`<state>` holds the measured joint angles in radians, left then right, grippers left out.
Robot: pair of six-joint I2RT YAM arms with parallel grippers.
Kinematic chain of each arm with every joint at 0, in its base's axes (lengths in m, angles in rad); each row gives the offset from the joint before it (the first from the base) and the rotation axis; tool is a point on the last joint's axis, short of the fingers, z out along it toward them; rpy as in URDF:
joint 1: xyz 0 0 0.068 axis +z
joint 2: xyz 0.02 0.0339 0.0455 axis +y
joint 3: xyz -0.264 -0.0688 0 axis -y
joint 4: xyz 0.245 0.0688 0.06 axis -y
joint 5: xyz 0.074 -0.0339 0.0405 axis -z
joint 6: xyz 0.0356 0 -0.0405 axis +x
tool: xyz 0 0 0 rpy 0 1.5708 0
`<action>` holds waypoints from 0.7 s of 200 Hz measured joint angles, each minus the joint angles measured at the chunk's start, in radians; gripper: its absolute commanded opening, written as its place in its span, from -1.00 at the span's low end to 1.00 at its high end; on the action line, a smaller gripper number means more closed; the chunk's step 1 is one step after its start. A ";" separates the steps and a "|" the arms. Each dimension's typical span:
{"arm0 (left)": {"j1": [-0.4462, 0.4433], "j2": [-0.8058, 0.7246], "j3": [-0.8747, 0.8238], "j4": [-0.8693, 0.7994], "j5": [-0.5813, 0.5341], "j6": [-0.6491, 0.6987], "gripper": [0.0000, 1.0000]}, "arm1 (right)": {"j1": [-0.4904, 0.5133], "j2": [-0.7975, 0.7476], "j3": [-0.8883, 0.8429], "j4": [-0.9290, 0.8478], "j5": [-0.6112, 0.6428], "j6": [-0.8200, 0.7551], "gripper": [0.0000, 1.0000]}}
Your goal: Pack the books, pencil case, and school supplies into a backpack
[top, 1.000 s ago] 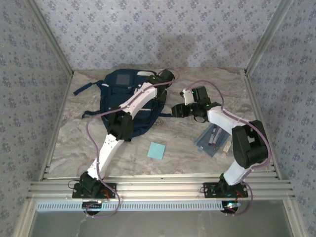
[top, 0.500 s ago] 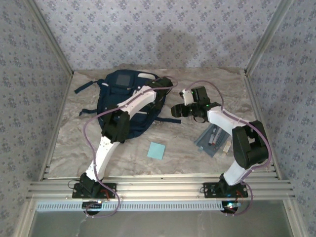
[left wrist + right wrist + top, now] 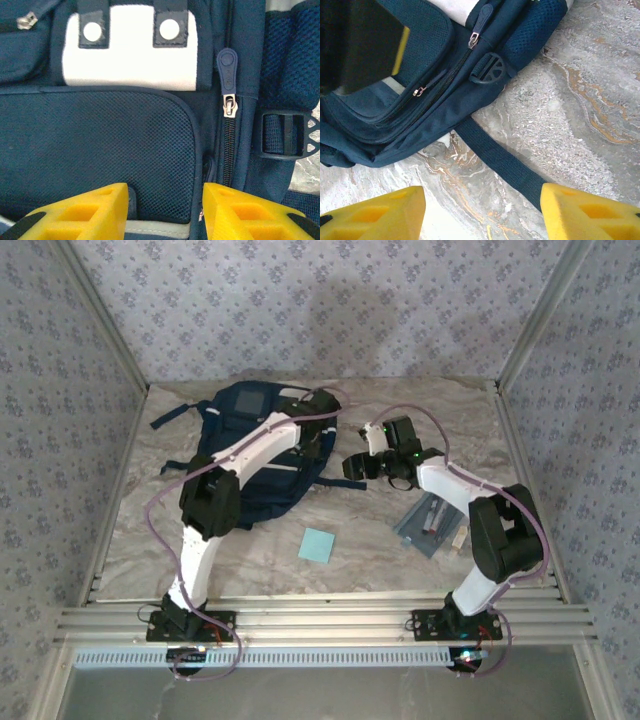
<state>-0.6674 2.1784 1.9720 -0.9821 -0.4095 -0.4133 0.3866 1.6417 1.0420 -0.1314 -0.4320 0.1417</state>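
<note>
Since a second ago, my left arm's elbow has swung out to the left and back toward its base, and the left gripper [image 3: 165,200] has drawn in from the backpack's [image 3: 225,420] right edge onto its front. Its two yellow fingers [image 3: 107,202] stand apart with nothing between them, hovering over a dark mesh pocket [image 3: 100,135]. Beyond that sits a white patch [image 3: 130,55], and to the right a zipper pull [image 3: 227,62] hangs beside a plastic buckle [image 3: 285,140]. My right gripper [image 3: 481,200] hangs with its fingers spread wide and empty above the marbled table [image 3: 370,530], just off the bag's right side; a dark strap [image 3: 500,157] runs across the table between them. From overhead, the backpack lies flat at the far left of the table. The pencil case [image 3: 430,522] rests near the right arm, and the light-blue pad [image 3: 317,544] lies near the front edge between the two arms, both well apart from the bag.
</note>
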 measured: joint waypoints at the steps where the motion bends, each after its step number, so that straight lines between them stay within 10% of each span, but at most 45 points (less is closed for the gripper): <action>1: 0.000 0.000 -0.001 0.000 0.000 0.000 -0.13 | 0.000 0.000 0.000 0.000 0.000 0.000 0.28; 92: 0.066 0.080 -0.103 0.135 0.109 -0.031 -0.23 | 0.011 0.000 0.000 -0.018 0.010 0.000 0.28; 125: 0.064 0.081 -0.124 0.172 0.114 -0.040 -0.99 | 0.011 0.000 0.000 -0.019 0.011 0.000 0.27; 140: 0.064 0.080 -0.133 0.187 0.104 -0.034 -1.00 | 0.011 0.000 0.000 -0.021 0.016 0.000 0.27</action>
<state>-0.6037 2.2589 1.8389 -0.7956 -0.3054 -0.4469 0.3981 1.6413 1.0420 -0.1528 -0.4164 0.1413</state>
